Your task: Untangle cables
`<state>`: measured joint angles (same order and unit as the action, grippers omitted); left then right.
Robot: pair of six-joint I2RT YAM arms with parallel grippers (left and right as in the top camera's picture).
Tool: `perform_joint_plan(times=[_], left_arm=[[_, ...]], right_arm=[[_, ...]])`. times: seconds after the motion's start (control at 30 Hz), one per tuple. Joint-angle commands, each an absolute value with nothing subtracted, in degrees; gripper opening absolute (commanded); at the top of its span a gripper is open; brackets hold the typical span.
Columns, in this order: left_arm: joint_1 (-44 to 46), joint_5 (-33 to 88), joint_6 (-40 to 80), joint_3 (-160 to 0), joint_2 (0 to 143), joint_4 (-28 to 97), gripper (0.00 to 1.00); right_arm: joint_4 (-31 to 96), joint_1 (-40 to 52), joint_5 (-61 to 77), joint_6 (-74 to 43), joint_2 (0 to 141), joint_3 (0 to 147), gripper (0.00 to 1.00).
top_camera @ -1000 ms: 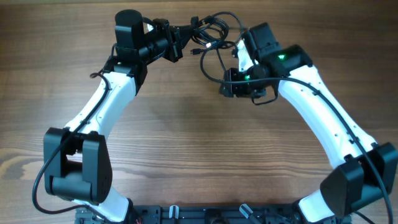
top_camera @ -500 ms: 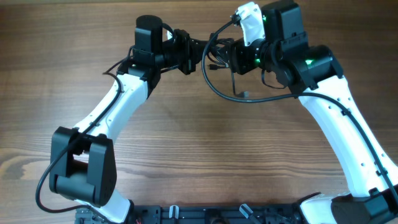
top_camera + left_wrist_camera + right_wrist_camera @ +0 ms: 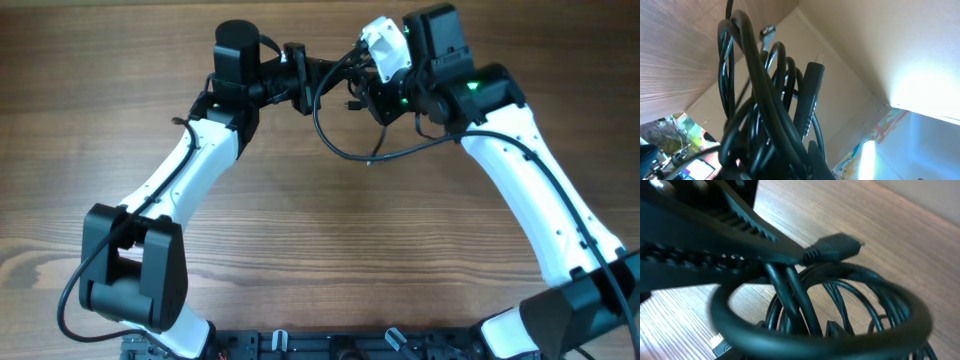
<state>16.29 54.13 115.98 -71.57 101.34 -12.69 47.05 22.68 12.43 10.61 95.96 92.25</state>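
Black cables (image 3: 335,72) hang bunched between my two arms, lifted off the wooden table (image 3: 300,240) near its far edge. My left gripper (image 3: 303,80) is clenched on one side of the tangle; its wrist camera is filled with the looping cords (image 3: 765,115) and one long plug (image 3: 810,95). My right gripper (image 3: 372,95) is at the other side, its fingers (image 3: 750,217) closing on a cord just beside a plug (image 3: 835,245). One loose loop (image 3: 340,150) sags toward me.
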Motion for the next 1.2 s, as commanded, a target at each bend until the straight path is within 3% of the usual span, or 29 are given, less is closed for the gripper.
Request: perform_joint_plan(times=[0.0,0.07,0.33,0.47,0.6,0.7,0.9,0.97,1.03,1.17], left_arm=[[13.72,54.98,125.01,-72.44,100.49,-14.85,0.04],[12.43,53.84,124.99,-72.44,100.49,-14.81,0.04],[1.61,35.81,120.40,-72.44,100.49,-6.07,0.04],[-2.11,36.23,106.10,-72.44,100.51,1.17,0.04],[-0.32,39.40,80.71,-72.44,100.51,10.94,0.04],[0.54,39.09,65.41,-72.44,100.51,19.31,0.04],[0.40,32.71,56.49,-72.44,100.51,26.22,0.04],[-0.40,28.99,49.95,-72.44,100.51,27.75,0.04],[-2.24,26.74,45.10,-72.44,100.51,29.43,0.04],[-0.78,36.67,42.39,-72.44,100.51,34.79,0.04]], right_arm=[[46.28,22.63,13.54,5.21,98.17,92.51,0.18],[45.84,22.65,13.61,0.51,97.95,92.55,0.06],[58.08,22.65,17.65,-15.81,97.60,92.55,0.04],[62.74,22.65,20.12,-17.34,97.60,92.55,0.04],[60.55,22.68,30.06,-10.96,97.62,92.55,0.04],[61.14,22.65,19.90,-17.87,97.62,92.55,0.04],[70.26,22.63,-15.97,-34.92,97.62,92.51,0.04],[68.71,22.65,-13.56,-29.23,97.62,92.51,0.04],[62.89,22.70,7.66,-7.68,97.95,92.51,0.04],[60.20,22.70,14.57,-7.46,99.02,92.51,0.04]])
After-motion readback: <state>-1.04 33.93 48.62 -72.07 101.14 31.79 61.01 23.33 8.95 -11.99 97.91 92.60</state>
